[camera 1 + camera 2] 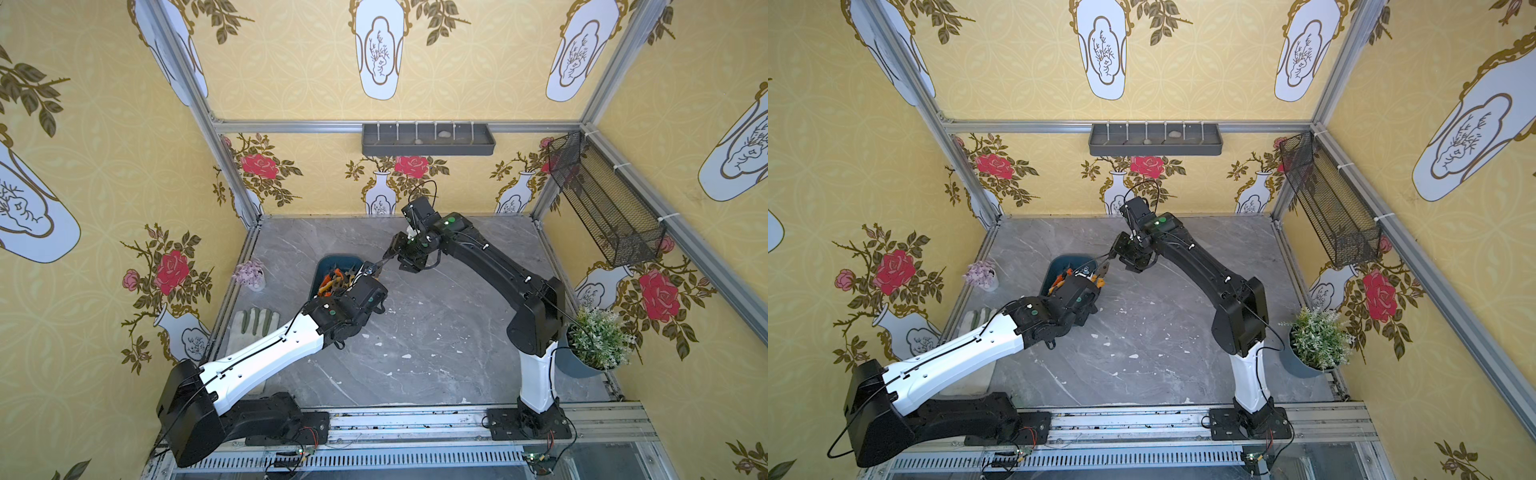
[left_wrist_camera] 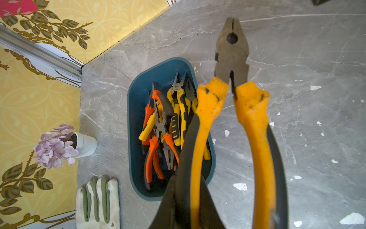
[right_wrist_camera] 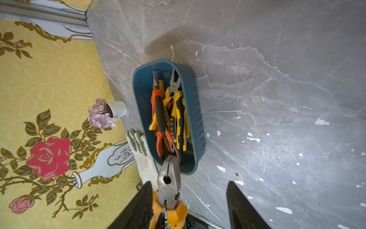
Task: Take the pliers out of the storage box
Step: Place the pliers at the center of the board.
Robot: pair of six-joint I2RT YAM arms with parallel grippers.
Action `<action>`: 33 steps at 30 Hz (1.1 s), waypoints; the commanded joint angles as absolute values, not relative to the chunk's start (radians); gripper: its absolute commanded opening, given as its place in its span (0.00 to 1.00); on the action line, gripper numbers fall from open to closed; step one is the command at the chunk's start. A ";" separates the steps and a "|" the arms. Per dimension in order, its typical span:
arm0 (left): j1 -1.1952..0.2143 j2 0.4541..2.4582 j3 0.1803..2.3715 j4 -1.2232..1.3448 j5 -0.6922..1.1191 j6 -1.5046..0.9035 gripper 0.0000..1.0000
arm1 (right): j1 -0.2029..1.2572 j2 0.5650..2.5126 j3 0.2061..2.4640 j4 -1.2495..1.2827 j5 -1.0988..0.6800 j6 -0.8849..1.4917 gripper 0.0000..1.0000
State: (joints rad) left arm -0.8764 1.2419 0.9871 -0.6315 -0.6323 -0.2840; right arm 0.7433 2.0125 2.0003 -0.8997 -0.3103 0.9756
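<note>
Left claw (image 2: pixel 193 188) is clamped on one yellow handle of a pair of pliers (image 2: pixel 231 53), holding it clear of the storage box (image 2: pixel 133 126) and above the grey surface (image 2: pixel 297 138) just beside it. Several other pliers (image 2: pixel 164 126) lie heaped inside the box. Right claw (image 3: pixel 189 183) has its fingers apart but is still short of the tool's metal head. I judge the risk to be a botched handover: gripped by one handle only, the tool could pivot or splay if the right claw closes off-centre, then fall.
</note>
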 commanded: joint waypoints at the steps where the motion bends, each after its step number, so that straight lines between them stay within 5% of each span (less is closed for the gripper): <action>1: -0.878 1.232 0.976 -0.572 -0.665 -0.276 0.00 | 0.754 2.034 2.022 -0.898 -0.355 0.991 0.60; 15: -0.908 1.252 0.983 -0.549 -0.681 -0.245 0.00 | 0.795 2.073 2.040 -0.879 -0.382 0.973 0.59; 18: -0.913 1.258 0.986 -0.549 -0.695 -0.238 0.00 | 0.800 2.075 2.041 -0.883 -0.380 0.972 0.48; 23: -0.928 1.280 0.996 -0.557 -0.725 -0.229 0.00 | 0.809 2.074 2.042 -0.894 -0.372 0.972 0.46; 33: -0.934 1.303 1.006 -0.558 -0.743 -0.221 0.00 | 0.818 2.070 2.034 -0.902 -0.370 0.964 0.27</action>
State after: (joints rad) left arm -0.9325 1.2926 0.9974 -0.5911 -0.7296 -0.2379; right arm 0.8116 2.0731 2.0331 -0.8940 -0.3614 0.9932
